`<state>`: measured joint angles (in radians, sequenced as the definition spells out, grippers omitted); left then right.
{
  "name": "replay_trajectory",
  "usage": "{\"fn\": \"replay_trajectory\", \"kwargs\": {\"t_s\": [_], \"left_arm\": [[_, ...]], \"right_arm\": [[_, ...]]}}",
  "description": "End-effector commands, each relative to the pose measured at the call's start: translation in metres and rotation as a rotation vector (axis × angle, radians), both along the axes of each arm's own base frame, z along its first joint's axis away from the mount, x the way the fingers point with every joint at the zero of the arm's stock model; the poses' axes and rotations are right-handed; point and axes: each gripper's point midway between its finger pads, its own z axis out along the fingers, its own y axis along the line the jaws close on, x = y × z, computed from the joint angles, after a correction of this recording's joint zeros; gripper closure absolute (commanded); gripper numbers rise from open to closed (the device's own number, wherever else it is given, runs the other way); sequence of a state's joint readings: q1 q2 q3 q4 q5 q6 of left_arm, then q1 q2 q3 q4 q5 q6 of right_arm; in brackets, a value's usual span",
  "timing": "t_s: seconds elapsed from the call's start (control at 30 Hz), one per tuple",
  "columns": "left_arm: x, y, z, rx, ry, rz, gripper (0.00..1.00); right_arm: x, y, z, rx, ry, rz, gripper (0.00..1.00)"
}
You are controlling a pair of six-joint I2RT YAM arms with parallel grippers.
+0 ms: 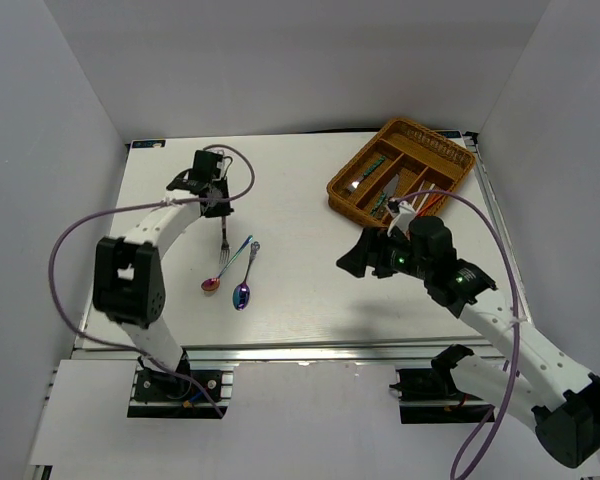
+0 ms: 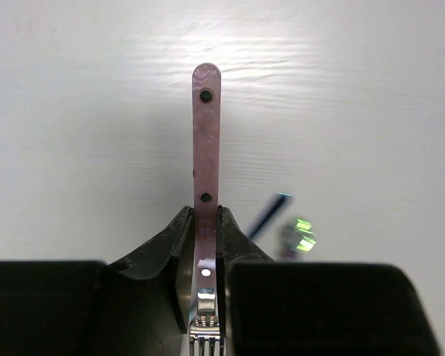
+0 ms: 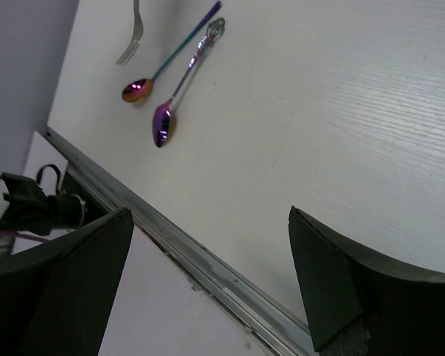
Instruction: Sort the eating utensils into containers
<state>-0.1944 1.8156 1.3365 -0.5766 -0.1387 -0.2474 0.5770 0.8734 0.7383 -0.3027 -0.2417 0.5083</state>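
Note:
My left gripper (image 1: 218, 203) is shut on a pink-handled fork (image 1: 223, 235). The fork hangs tines-down just over the table, left of centre. In the left wrist view the pink handle (image 2: 206, 133) sticks out past the fingertips, with my gripper (image 2: 206, 222) clamped on it near the tines. Two iridescent blue-purple spoons (image 1: 226, 268) (image 1: 245, 284) lie just in front of the fork. They also show in the right wrist view (image 3: 152, 78) (image 3: 179, 93). The brown wicker tray (image 1: 450, 172) at the far right holds teal-handled pieces (image 1: 375, 166) and red-orange chopsticks (image 1: 435, 197). My right gripper (image 1: 352, 260) (image 3: 209, 219) is open and empty, in front of the tray.
The table's metal front edge rail (image 3: 208, 263) runs some way in front of my right gripper. White walls enclose the table at the left, back and right. The left arm's purple cable (image 1: 242, 172) loops above the fork.

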Motion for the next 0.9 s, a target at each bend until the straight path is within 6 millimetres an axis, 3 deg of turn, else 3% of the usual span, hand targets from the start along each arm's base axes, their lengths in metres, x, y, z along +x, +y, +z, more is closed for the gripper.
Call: {"fn": "replay_trajectory", "kwargs": {"t_s": [0.0, 0.03, 0.07, 0.13, 0.17, 0.2, 0.23, 0.3, 0.33, 0.4, 0.43, 0.47, 0.6, 0.7, 0.87], "left_arm": [[0.000, -0.048, 0.095, -0.188, -0.272, -0.062, 1.00], [-0.003, -0.067, 0.103, -0.240, -0.306, -0.108, 1.00], [-0.016, -0.087, 0.101, -0.326, -0.278, -0.162, 1.00], [-0.029, -0.121, 0.119, -0.434, -0.328, -0.244, 1.00], [-0.044, -0.139, 0.116, -0.509, -0.298, -0.280, 1.00], [-0.051, -0.152, 0.122, -0.547, -0.307, -0.313, 1.00], [-0.060, -0.172, 0.141, -0.595, -0.354, -0.372, 1.00], [-0.084, -0.198, 0.149, -0.690, -0.351, -0.441, 1.00], [-0.089, -0.205, 0.172, -0.739, -0.419, -0.478, 1.00], [-0.111, -0.220, 0.179, -0.827, -0.406, -0.540, 1.00], [-0.116, -0.225, 0.199, -0.872, -0.470, -0.586, 1.00], [-0.128, -0.233, 0.205, -0.935, -0.479, -0.643, 1.00], [-0.159, -0.243, 0.220, -1.085, -0.465, -0.744, 1.00], [-0.169, -0.247, 0.221, -1.123, -0.464, -0.776, 1.00], [-0.191, -0.251, 0.229, -1.196, -0.459, -0.875, 1.00]], "right_arm": [[0.019, 0.020, 0.028, 0.168, -0.009, -0.042, 0.11], [0.022, 0.026, 0.026, 0.184, 0.007, -0.037, 0.11], [0.028, 0.034, 0.042, 0.245, -0.042, -0.018, 0.11], [0.026, 0.049, 0.050, 0.315, -0.051, 0.058, 0.11], [0.028, 0.057, 0.072, 0.378, -0.137, 0.106, 0.11], [0.023, 0.062, 0.078, 0.403, -0.153, 0.158, 0.11], [0.027, 0.065, 0.082, 0.415, -0.165, 0.167, 0.11], [0.034, 0.068, 0.088, 0.414, -0.197, 0.166, 0.11], [0.038, 0.068, 0.096, 0.412, -0.218, 0.158, 0.11], [0.046, 0.067, 0.095, 0.394, -0.221, 0.134, 0.11], [0.047, 0.067, 0.095, 0.393, -0.223, 0.132, 0.11], [0.047, 0.067, 0.097, 0.395, -0.237, 0.144, 0.11], [0.038, 0.070, 0.099, 0.388, -0.281, 0.231, 0.11], [0.022, 0.074, 0.116, 0.427, -0.354, 0.348, 0.12], [0.019, 0.070, 0.132, 0.431, -0.417, 0.403, 0.12]]}}
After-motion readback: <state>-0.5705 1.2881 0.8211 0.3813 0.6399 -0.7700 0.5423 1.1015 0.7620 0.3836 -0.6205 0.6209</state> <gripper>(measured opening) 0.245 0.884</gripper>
